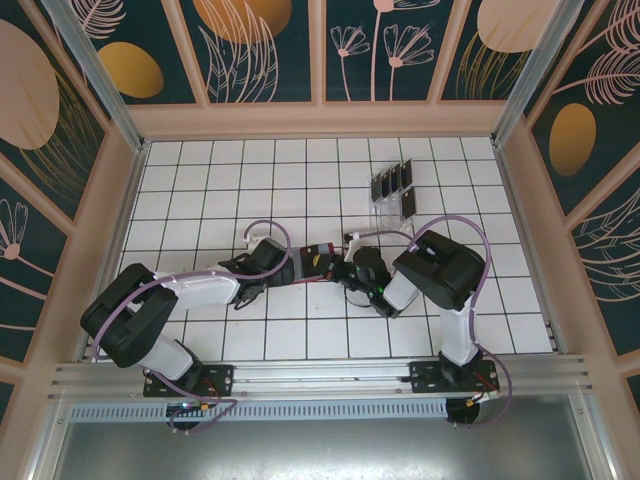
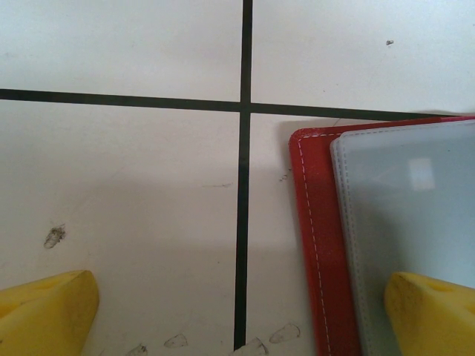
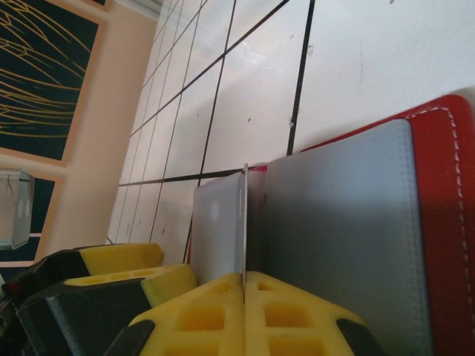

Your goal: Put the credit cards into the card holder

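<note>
Edge-on credit card in right gripper at card holder

The white tiled table has dark grout lines and is walled by peach-framed teal panels bearing gold ovals and line-drawn plants. A clear rack stands toward the far right. A metal rail runs along the near edge. A grey smudge marks one tile.
</note>
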`<state>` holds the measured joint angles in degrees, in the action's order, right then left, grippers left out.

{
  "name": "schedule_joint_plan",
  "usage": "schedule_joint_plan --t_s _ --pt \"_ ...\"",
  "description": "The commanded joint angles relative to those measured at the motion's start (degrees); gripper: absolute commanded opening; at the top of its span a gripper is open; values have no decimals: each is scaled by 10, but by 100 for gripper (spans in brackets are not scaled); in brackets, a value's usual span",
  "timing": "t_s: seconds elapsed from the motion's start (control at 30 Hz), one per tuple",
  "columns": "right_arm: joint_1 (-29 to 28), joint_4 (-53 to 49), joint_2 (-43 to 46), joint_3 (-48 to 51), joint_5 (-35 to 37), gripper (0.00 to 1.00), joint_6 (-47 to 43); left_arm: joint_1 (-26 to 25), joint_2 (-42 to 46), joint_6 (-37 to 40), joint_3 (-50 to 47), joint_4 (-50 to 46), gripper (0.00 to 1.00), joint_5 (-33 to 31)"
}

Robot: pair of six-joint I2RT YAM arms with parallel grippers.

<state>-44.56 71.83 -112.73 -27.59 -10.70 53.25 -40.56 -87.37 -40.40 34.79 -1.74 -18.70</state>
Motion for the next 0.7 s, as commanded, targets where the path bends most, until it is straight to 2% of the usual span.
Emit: schedule_joint_plan --t_s 0.0,0.67 --pt "4 1 -6 9 -10 0 4 3 -8 1 -19 -54 99 -11" --pt "9 -88 -26 -35 -57 0 19 3 -9 0 -18 -54 99 -11"
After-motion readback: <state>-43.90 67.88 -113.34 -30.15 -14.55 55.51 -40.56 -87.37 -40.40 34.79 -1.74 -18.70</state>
